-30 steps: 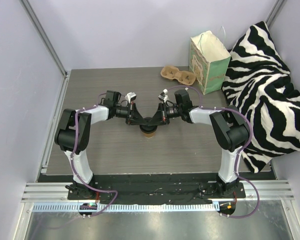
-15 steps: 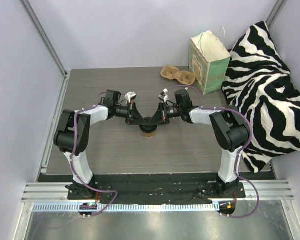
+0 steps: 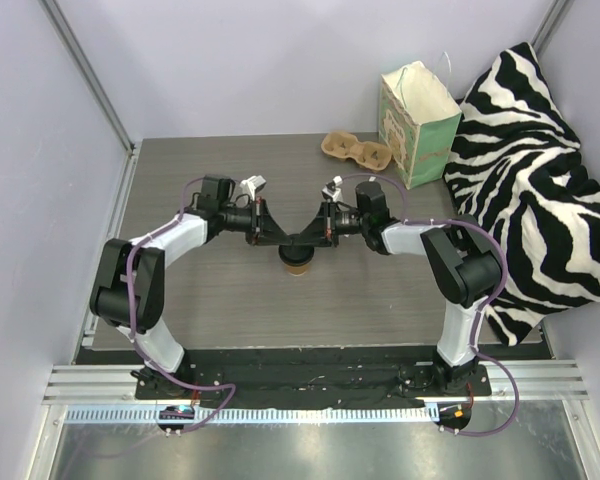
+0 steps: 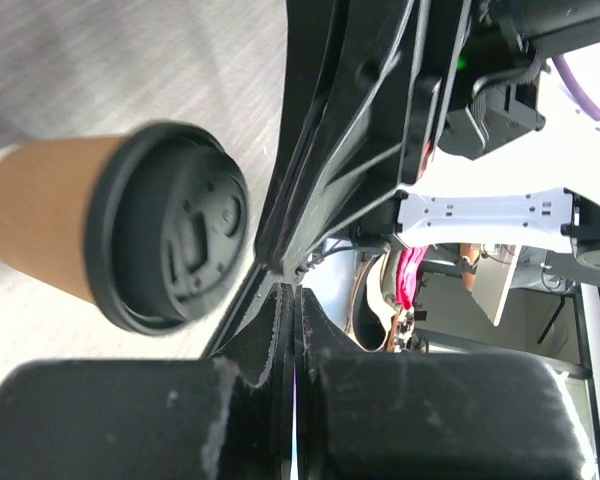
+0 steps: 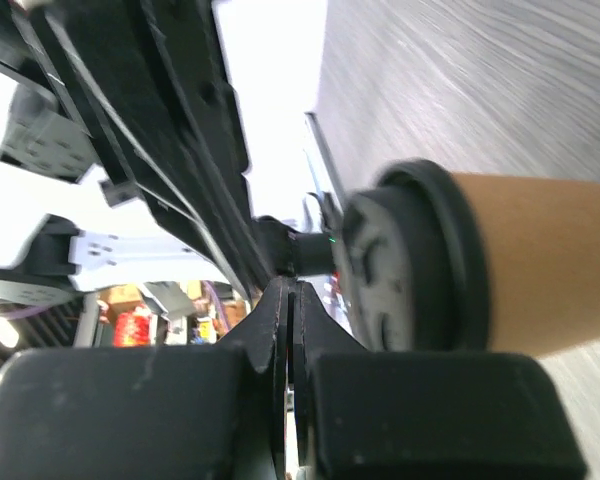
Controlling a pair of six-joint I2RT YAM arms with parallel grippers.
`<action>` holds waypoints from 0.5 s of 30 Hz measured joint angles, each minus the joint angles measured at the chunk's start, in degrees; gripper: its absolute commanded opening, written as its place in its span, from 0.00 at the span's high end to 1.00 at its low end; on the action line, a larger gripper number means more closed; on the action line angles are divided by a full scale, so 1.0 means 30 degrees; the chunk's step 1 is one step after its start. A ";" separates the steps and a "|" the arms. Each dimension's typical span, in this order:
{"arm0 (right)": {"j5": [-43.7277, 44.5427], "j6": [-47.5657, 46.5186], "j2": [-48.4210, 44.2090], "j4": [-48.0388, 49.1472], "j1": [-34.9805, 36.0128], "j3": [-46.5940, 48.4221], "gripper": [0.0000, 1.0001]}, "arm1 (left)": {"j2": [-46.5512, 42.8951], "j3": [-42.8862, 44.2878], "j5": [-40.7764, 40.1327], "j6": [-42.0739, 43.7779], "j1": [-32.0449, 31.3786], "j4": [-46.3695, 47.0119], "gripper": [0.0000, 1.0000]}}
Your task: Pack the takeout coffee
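Now, takeout coffee (image 3: 297,263) outside the bag (image 3: 421,128)

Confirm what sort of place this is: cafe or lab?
Most likely a lab robot test cell, not a cafe. Plain partition walls enclose the table, two arms are bolted at its near edge, and the takeout coffee, pulp carrier and paper bag look like staged props.

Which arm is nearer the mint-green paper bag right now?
Right. The mint-green bag stands at the far right, just beyond the right arm. The left arm reaches in from the opposite side, with the coffee cup between it and the bag.
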 measured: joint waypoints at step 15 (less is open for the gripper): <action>0.1122 0.0146 0.0109 -0.0321 0.0284 0.0029 0.99 | -0.0080 -0.0823 -0.1180 -0.0357 -0.1523 0.0095 1.00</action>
